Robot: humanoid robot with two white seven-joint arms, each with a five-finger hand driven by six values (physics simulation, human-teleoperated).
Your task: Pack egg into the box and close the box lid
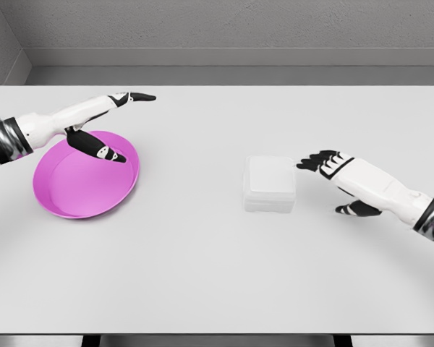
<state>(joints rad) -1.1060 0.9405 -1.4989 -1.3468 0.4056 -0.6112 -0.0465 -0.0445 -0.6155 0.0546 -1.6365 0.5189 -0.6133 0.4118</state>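
Open tabletop (202, 275) between magenta plate (72, 199) and white box (270, 185), right hand (333, 168) crowding box's right side

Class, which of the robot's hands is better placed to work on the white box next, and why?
The right hand: its fingertips are beside the white square box, whereas the left hand hovers over the pink round plate.

One head view looks down, fairly near, across the table (217, 289) (toward the far wall).

- The white box (270, 184) sits on the table (217, 275) with its lid down.
- The right hand (325, 163) is just beside the box, fingers spread.
- The left hand (108, 119) is open above the pink plate (65, 195), far left of the box.
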